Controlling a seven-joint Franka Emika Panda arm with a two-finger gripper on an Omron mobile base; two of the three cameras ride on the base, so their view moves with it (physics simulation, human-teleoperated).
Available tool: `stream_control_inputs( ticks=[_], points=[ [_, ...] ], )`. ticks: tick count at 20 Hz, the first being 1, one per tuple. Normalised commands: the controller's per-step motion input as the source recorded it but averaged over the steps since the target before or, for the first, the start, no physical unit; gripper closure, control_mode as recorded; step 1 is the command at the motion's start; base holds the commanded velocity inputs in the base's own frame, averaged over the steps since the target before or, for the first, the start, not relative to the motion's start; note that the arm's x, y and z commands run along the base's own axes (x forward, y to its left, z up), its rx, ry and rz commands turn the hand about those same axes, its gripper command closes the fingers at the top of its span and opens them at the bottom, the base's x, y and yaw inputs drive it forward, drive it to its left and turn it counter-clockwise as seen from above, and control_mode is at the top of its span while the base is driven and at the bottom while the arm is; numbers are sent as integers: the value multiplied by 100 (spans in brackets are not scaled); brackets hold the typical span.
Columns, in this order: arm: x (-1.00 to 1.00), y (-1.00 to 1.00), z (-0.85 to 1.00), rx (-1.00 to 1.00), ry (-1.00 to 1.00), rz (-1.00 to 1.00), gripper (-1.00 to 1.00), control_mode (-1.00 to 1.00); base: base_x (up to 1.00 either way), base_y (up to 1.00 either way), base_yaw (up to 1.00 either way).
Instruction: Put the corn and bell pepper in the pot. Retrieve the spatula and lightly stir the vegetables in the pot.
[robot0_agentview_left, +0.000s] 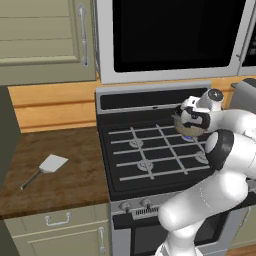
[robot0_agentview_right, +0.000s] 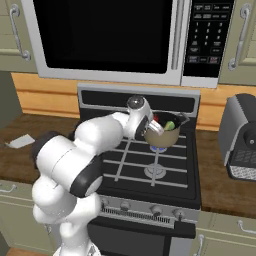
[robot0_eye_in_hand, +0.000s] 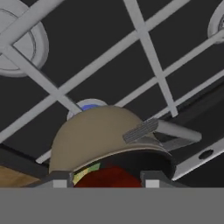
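Note:
The grey-bronze pot (robot0_agentview_right: 165, 137) stands on the stove's back right burner, and in the hand view the pot (robot0_eye_in_hand: 100, 131) sits just under the hand. Inside it lies the yellow-green corn (robot0_agentview_right: 170, 125) (robot0_eye_in_hand: 87, 173). My gripper (robot0_agentview_right: 154, 122) (robot0_agentview_left: 189, 122) (robot0_eye_in_hand: 106, 181) hangs over the pot's mouth, shut on the red bell pepper (robot0_eye_in_hand: 109, 177) (robot0_agentview_right: 156, 118), which sits between the fingertips at rim height. The spatula (robot0_agentview_left: 50, 165) (robot0_agentview_right: 21, 141) lies flat on the wooden counter left of the stove, blade toward the wall.
Grey grates (robot0_agentview_left: 150, 150) cover the black stovetop, and a blue flame (robot0_eye_in_hand: 89, 106) shows beneath the pot. A microwave (robot0_agentview_right: 110, 40) hangs above the stove. A dark coffee machine (robot0_agentview_right: 242, 137) stands on the right counter. Cabinet handles line the counter front.

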Motion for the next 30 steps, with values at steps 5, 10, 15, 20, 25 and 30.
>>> stream_control_inputs(
  ticks=[5,10,15,20,25,30],
  points=[
    [57,-24,-20,0,10,-2,100,-100,0,0,0],
    [61,-1,-42,-8,6,2,100,-100,0,0,0],
    [48,-17,-16,-9,0,1,100,-100,0,0,0],
    [25,-13,-31,-11,-2,1,100,-100,0,0,0],
    [4,5,-30,-13,-5,4,-100,-100,0,0,0],
    [-33,11,-12,-8,-11,1,-100,-100,0,0,0]
  ],
)
